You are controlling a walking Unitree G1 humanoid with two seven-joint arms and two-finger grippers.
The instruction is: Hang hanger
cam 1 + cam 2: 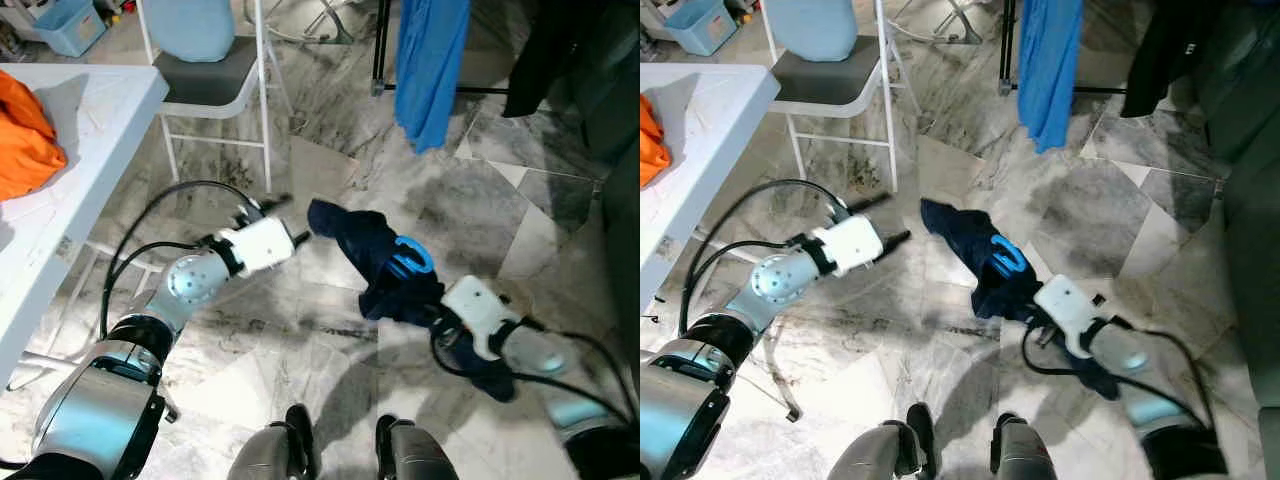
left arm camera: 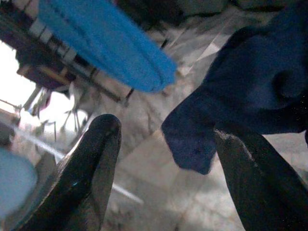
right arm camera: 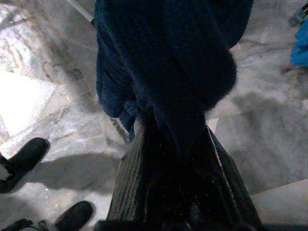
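Two arms reach out over the marble floor [image 1: 470, 200]. The right gripper [image 1: 428, 312] is closed on a navy garment [image 1: 365, 250] with a bright blue hanger [image 1: 410, 258] caught in its folds; only a curved piece of the hanger shows, the rest being buried in the cloth, and its hook cannot be made out. In the right wrist view the dark fabric [image 3: 168, 62] drapes over the black fingers [image 3: 130, 183] and hides their tips, so exactly what they pinch, cloth or hanger, cannot be told. More navy cloth hangs below the right wrist.

The left gripper [image 1: 283, 218] is held just beside the garment's upper corner, apart from it, with its fingers [image 2: 91, 163] spread wide and nothing between them; the left wrist view shows that corner [image 2: 192, 144] hanging in the gap ahead.

Beyond, a blue cloth [image 1: 430, 60] hangs from a black rack [image 1: 382, 50] whose top is cut off by the frame, and dark clothes [image 1: 560, 50] hang beside it. At the left stand a white table [image 1: 90, 150] with an orange cloth [image 1: 25, 140], partly cropped, and a white chair [image 1: 215, 80] carrying a pale blue cushion [image 1: 190, 25]. The robot's black feet [image 1: 300, 440] show at the bottom edge.
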